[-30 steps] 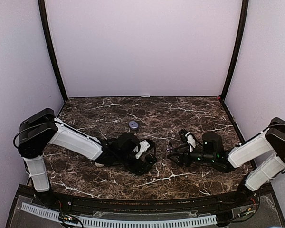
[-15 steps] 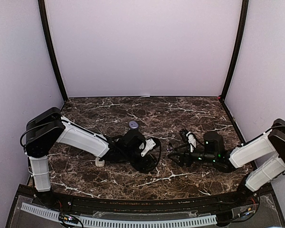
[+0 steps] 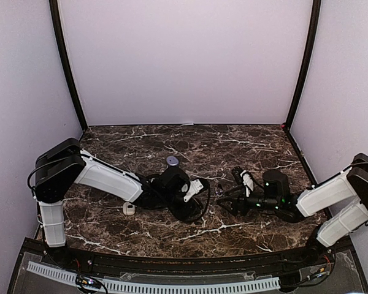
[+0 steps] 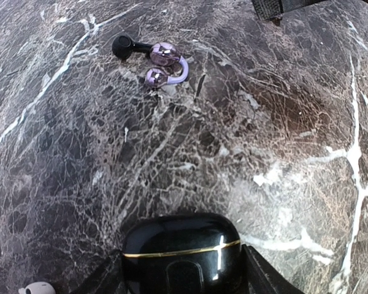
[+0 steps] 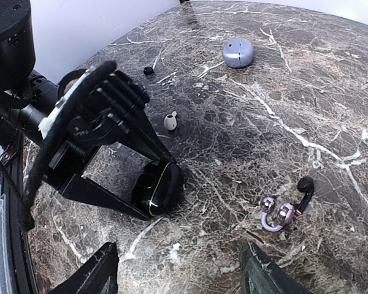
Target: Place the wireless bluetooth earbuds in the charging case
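Note:
A glossy black charging case (image 4: 181, 251) with a thin gold seam lies closed on the marble. My left gripper (image 4: 181, 283) is shut on it, one finger against each side. In the right wrist view the same case (image 5: 157, 188) sits between those black fingers (image 5: 135, 131). Ahead of the case lie a black stemmed earbud (image 4: 123, 46) and a purple clip-shaped earbud (image 4: 166, 65). A white earbud (image 5: 170, 120) rests just behind the left gripper. My right gripper (image 5: 181, 275) hovers open and holds nothing, with the purple earbud (image 5: 276, 215) just beyond its right fingertip.
A closed lilac case (image 3: 172, 160) sits farther back on the table, with a tiny black earbud (image 5: 148, 70) near it. A small white object (image 3: 129, 209) lies beside the left forearm. Walls enclose the marble table (image 3: 245, 141) on three sides.
The left arm has reached right and forward, and its jaws have narrowed from wide open onto the black case. The small white object beside its forearm is now uncovered. The right arm has not moved.

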Controlling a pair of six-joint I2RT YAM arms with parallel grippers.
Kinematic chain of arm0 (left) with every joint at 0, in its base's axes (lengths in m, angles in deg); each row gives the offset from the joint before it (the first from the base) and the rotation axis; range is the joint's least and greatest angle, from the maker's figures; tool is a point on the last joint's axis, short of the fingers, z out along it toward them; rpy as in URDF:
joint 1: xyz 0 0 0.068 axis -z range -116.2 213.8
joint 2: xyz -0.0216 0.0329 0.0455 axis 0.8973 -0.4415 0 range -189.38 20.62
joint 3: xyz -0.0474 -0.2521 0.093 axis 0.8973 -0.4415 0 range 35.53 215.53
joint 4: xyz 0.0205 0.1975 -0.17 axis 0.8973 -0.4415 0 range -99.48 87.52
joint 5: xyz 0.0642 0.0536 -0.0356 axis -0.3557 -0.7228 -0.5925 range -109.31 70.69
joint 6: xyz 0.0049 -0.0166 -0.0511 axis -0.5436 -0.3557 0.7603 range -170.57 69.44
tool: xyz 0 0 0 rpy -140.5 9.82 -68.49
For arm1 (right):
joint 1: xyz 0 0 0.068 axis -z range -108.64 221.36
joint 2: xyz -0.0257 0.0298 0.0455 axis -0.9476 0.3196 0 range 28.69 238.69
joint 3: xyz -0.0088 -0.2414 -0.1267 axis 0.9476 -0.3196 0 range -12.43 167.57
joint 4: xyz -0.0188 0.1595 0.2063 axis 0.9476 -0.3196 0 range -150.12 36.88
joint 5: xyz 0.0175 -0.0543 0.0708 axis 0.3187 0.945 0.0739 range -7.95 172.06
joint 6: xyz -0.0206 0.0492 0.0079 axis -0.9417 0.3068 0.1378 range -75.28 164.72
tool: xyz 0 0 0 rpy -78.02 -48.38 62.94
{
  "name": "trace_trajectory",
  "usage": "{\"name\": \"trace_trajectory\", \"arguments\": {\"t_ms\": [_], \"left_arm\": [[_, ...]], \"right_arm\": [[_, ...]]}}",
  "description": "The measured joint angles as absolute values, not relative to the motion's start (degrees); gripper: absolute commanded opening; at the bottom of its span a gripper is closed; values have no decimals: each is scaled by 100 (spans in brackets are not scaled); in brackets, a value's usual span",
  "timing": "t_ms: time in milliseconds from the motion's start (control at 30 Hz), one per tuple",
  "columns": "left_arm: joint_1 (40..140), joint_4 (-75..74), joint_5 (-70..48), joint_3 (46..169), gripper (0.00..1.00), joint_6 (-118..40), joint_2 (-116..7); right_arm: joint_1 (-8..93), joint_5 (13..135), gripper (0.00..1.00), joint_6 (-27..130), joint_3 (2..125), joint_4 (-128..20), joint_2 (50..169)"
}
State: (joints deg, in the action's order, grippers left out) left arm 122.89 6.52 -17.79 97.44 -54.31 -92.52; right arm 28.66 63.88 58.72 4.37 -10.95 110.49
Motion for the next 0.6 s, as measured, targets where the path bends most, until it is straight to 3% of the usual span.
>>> {"name": "trace_trajectory", "arguments": {"t_ms": [300, 600], "left_arm": [[12254, 658, -1578, 9739, 52, -5416, -9241], [11675, 807, 367, 9077, 47, -4926, -8546]], "right_arm": [[2866, 6373, 67, 5820, 437, -1185, 10887], [2866, 6148, 67, 5442, 492, -1442, 10535]]}}
